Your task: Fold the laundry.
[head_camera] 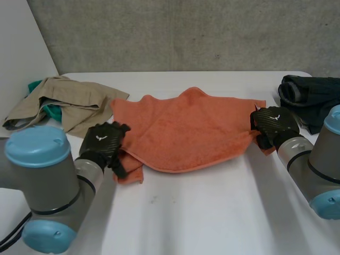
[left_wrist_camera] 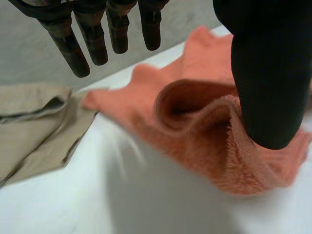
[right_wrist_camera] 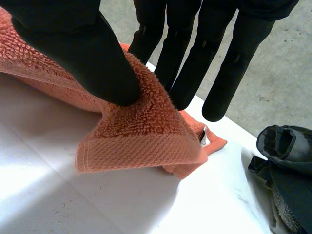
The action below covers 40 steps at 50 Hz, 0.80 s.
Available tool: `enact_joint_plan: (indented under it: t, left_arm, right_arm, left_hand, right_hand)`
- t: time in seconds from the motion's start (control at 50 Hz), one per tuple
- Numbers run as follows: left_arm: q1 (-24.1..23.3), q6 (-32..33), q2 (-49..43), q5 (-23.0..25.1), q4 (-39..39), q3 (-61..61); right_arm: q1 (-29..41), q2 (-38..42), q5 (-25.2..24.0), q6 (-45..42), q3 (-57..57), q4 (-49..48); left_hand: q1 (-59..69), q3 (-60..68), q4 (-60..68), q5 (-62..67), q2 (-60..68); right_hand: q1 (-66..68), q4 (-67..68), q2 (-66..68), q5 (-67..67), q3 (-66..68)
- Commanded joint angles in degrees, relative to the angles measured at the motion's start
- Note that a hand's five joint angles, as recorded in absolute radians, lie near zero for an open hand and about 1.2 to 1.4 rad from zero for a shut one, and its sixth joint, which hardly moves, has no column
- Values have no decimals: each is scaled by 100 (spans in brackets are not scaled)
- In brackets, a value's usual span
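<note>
Laundry is seen in three lots in the head view. An orange towel (head_camera: pixel 186 130) is spread, rumpled and in a single layer, across the middle of the white tabletop (head_camera: pixel 212 212). A crumpled khaki garment (head_camera: pixel 69 98) with a teal cloth (head_camera: pixel 51 110) tucked in it is heaped at the far left. A dark garment (head_camera: pixel 311 95) is bundled at the far right. The left hand (head_camera: pixel 103 141) is placed at the towel's near left corner, which is bunched under itself. The right hand (head_camera: pixel 273 125) is set at the towel's right edge.

In the left wrist view, the left hand (left_wrist_camera: pixel 270 73) is found open. Its fingers (left_wrist_camera: pixel 68 44) are held straight and clear of the cloth, while the thumb is laid against a raised ridge of the towel (left_wrist_camera: pixel 209 141). The khaki garment (left_wrist_camera: pixel 29 126) lies just beside.

In the right wrist view, a towel corner (right_wrist_camera: pixel 141 141) is pinched between the thumb and fingers (right_wrist_camera: pixel 234 63) of the right hand (right_wrist_camera: pixel 83 53) and raised slightly off the tabletop. The dark garment (right_wrist_camera: pixel 287 161) lies near.

The task is judged barely begun. No fold is completed on the towel, only one corner is gripped, and the other pieces are left untouched.
</note>
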Motion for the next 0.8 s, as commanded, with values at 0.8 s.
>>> enact_joint_plan:
  t: [0.8]
  left_arm:
    - [617, -2372, -704, 1163, -1239, 551]
  right_arm:
    - [-351, -217, 62, 44, -161, -57]
  left_hand:
    - [1400, 1398, 1472, 1426, 1448]
  right_hand:
    - [1774, 1122, 1238, 1199, 1175]
